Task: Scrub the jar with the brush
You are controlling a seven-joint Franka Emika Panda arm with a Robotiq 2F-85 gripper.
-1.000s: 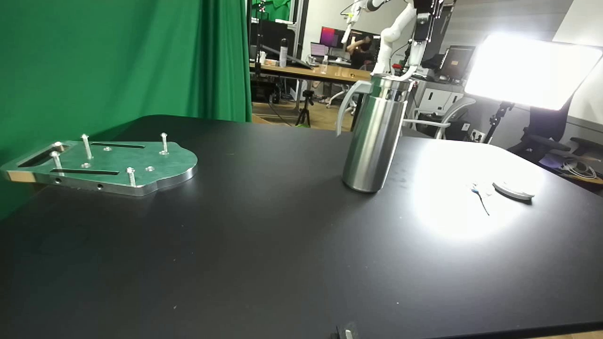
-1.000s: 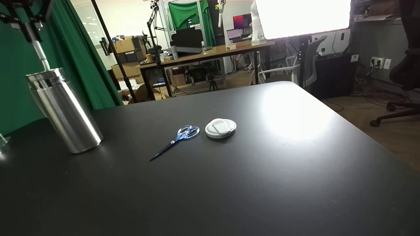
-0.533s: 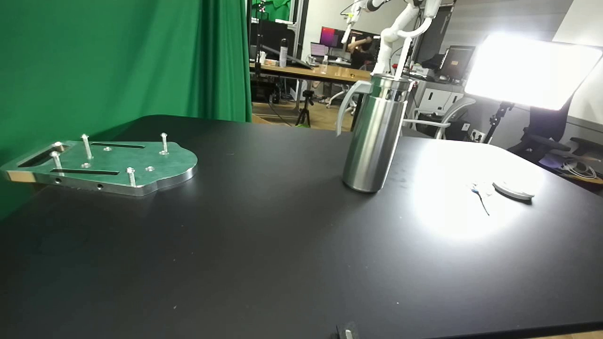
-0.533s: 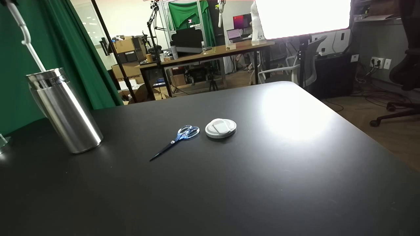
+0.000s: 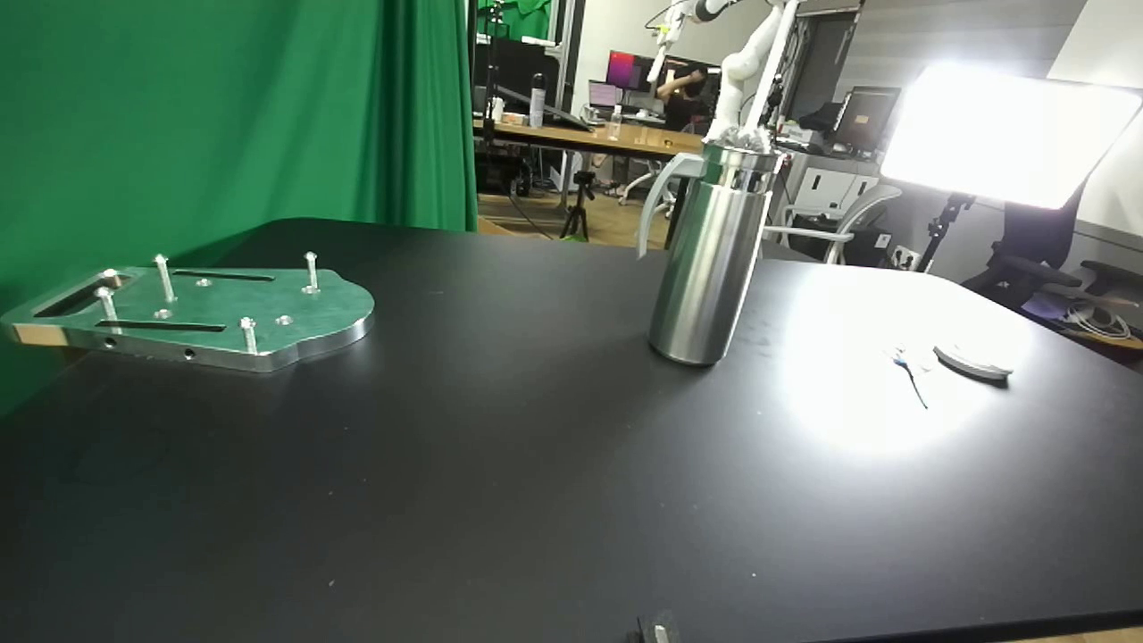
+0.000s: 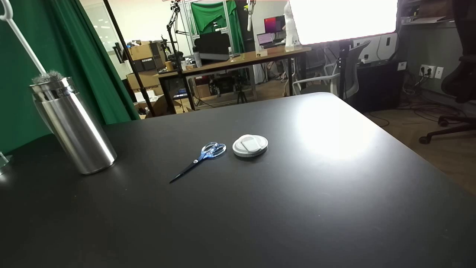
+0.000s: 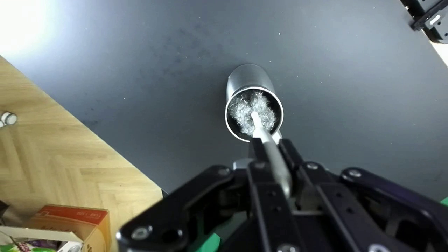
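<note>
The jar [image 5: 714, 259], a tall steel vessel with a thin side handle, stands on the black table; it also shows in an exterior view [image 6: 76, 126] and in the wrist view [image 7: 250, 78]. The brush [image 7: 257, 120] has a white shaft and fluffy grey bristles. Its shaft rises from the jar's mouth in both exterior views [image 5: 773, 62] [image 6: 26, 44]. The upper bristles show at the rim; the lower part is hidden inside the jar. My gripper [image 7: 272, 142] is shut on the brush handle above the jar, and is out of view in both exterior views.
A green-reflecting metal plate with pegs [image 5: 205, 308] lies on the table, away from the jar. Scissors [image 6: 200, 158] and a white lid [image 6: 250, 146] lie on the jar's other side. A bracket [image 7: 434, 21] sits at the table edge. A bright light panel [image 5: 1009, 134] stands beyond.
My gripper has risen out of both exterior views. The brush has been drawn upward, so more shaft and then the bristles appear at the jar's rim. The jar has not moved.
</note>
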